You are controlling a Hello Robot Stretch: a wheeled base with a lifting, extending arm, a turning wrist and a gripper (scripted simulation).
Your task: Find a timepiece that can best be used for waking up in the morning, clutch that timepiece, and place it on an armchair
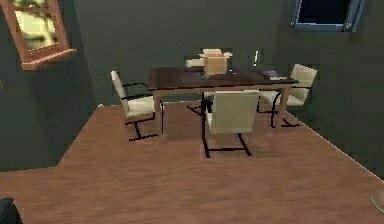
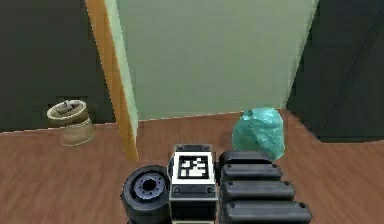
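Forward view: wood floor [image 1: 170, 185], dark table [image 1: 175, 78], cream armchairs [image 1: 232, 110] around.

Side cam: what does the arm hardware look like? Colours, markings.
Mostly dark. The arm is a stack of black, round-edged bars at the bottom edge. Left of it, a white square tag with black marks sits on a dark grey box. Further left, a round black part with a hub ring, likely the gripper body. Jaws can't be made out.
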